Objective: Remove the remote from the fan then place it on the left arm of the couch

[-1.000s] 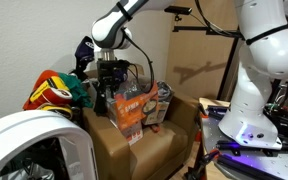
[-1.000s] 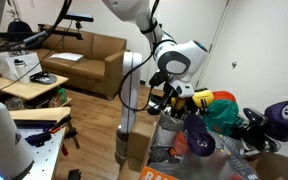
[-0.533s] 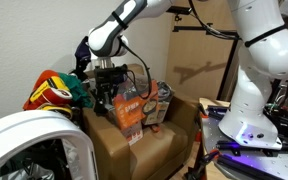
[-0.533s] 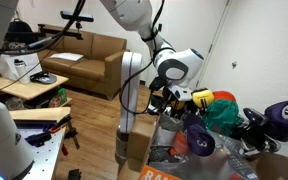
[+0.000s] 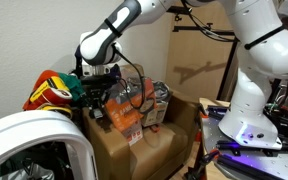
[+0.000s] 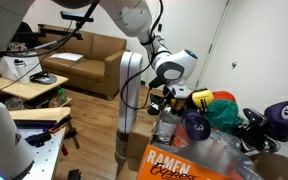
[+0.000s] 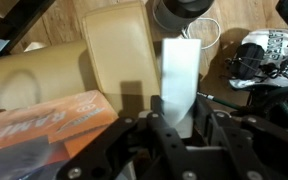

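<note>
claw (image 7: 180,128): clamped on white remote (image 7: 180,75) | below: couch (image 7: 114,55) | beside: orange box (image 7: 39,125)

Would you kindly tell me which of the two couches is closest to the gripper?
The small boxy tan couch just below the gripper holding the white remote; the larger brown sofa stands far off in the background.

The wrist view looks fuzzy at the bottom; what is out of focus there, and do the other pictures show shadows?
Wrist view: the dark claw is blurred, too near the lens, and the white remote it grips is soft-edged. In an exterior view a shadow lies on the wall, and the fan looms soft in front.
</note>
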Tool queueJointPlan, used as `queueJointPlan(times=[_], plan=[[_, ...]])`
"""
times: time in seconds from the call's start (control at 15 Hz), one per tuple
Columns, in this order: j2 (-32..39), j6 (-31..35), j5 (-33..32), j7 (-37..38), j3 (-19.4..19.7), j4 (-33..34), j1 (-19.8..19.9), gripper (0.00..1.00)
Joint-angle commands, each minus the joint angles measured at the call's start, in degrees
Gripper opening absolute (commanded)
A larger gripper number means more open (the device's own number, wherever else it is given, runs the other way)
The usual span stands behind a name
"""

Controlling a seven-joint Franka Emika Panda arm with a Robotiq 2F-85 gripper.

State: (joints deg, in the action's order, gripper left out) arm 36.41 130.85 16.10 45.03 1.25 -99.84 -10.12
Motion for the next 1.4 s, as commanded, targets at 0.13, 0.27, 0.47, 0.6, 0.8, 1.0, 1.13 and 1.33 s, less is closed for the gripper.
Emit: queueJointPlan(times=[0.13, 0.27, 0.47, 0.6, 0.8, 1.0, 1.13, 1.33], plan=[[-1.7, 13.6, 0.7, 10.1, 0.1, -7.9, -2.5, 0.10], [-3.8, 17.2, -0.1, 13.2, 0.8, -11.3, -3.3, 0.10], [-6.3, 18.3, -2.2, 15.9, 1.3, -15.1, -5.0, 0.10], [-7.9, 15.1, -2.7, 15.2, 0.2, -16.6, -5.2, 0.10], [-9.0, 11.4, -2.4, 13.5, -1.1, -17.2, -4.5, 0.10], [-8.1, 5.6, -2.1, 12.6, -2.0, -15.8, -3.6, 0.10], [-6.0, 2.7, -0.6, 11.1, -2.8, -14.8, -2.1, 0.10], [-1.7, -0.3, -1.8, 9.3, -2.4, -11.5, -0.8, 0.10]])
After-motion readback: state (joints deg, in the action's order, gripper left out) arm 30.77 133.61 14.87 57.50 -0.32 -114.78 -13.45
